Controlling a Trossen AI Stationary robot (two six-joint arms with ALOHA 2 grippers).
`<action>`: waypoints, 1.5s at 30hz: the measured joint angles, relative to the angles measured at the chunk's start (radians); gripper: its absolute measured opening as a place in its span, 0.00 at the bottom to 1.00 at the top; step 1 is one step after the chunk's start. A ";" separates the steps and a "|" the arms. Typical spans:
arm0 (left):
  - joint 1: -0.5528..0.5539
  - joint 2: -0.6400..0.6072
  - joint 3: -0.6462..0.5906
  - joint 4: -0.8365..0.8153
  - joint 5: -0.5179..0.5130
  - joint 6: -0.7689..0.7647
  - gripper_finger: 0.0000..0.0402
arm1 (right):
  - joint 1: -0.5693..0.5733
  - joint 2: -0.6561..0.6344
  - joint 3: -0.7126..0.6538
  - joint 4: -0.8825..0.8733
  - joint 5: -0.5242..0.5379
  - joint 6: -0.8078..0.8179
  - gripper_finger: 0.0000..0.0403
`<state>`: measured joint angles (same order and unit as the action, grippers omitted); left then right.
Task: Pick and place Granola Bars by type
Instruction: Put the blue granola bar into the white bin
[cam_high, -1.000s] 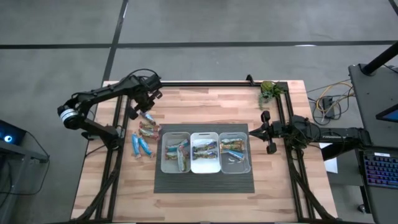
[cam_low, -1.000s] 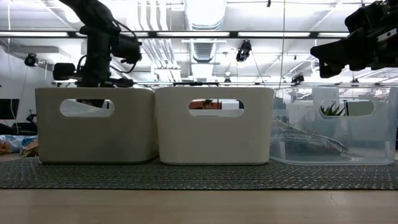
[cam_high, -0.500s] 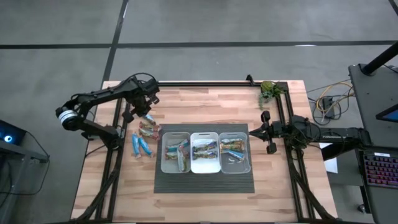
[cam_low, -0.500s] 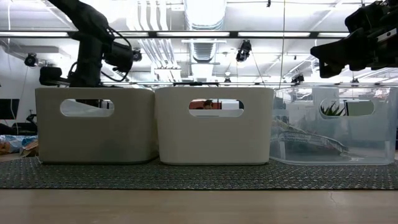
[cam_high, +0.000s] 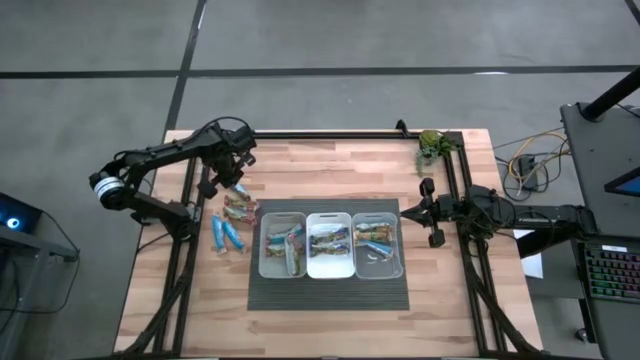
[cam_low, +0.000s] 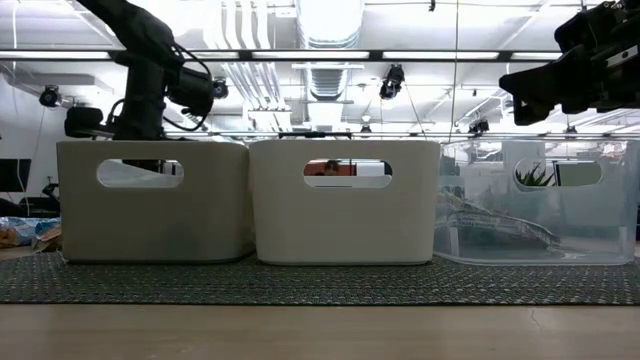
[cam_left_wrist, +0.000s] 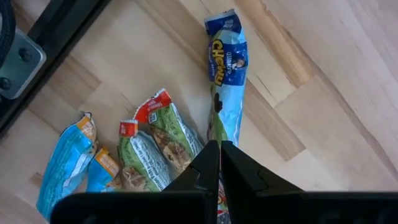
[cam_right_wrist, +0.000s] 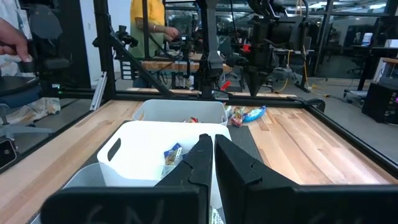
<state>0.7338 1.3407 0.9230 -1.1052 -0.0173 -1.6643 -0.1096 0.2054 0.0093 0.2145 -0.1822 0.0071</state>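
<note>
Several granola bars lie flat on the wood left of the bins: a blue bar (cam_left_wrist: 227, 74), two green-and-red ones (cam_left_wrist: 155, 146) and two blue-and-orange ones (cam_left_wrist: 68, 168). More bars lie in the left bin (cam_high: 283, 262), the middle bin (cam_high: 330, 268) and the clear right bin (cam_high: 380, 265). My left gripper (cam_left_wrist: 219, 149) points down, shut, over one end of the blue bar (cam_high: 240, 190). My right gripper (cam_high: 408, 210) waits shut and level at the right of the bins, holding nothing. My left gripper's shut fingertips stand over one end of the blue bar (cam_left_wrist: 217, 124), coming from above. Whether they touch the wrapper I cannot tell. The bar lies flat on the table.
The three bins stand in a row on a dark mat (cam_high: 330, 292) at the table's middle. A green plant (cam_high: 432, 145) sits at the far right corner. Black frame rails (cam_high: 190, 250) run along the table's left and right sides. People show in the room beyond.
My left gripper has gone a little toward the table's left edge and down over the loose bars, staying shut, then has held still. The bars have kept their places.
</note>
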 joint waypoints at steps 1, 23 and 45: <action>0.000 0.000 0.000 0.001 0.001 0.000 0.00 | 0.000 0.000 0.000 0.000 0.000 0.000 0.02; 0.000 0.000 -0.006 0.010 0.043 0.011 0.27 | 0.000 0.000 0.000 0.000 0.000 0.000 0.02; -0.003 0.000 -0.010 0.017 0.058 0.085 0.29 | 0.000 0.000 0.000 0.000 0.000 0.000 0.02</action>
<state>0.7311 1.3407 0.9127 -1.0885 0.0409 -1.5795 -0.1093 0.2058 0.0093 0.2142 -0.1822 0.0071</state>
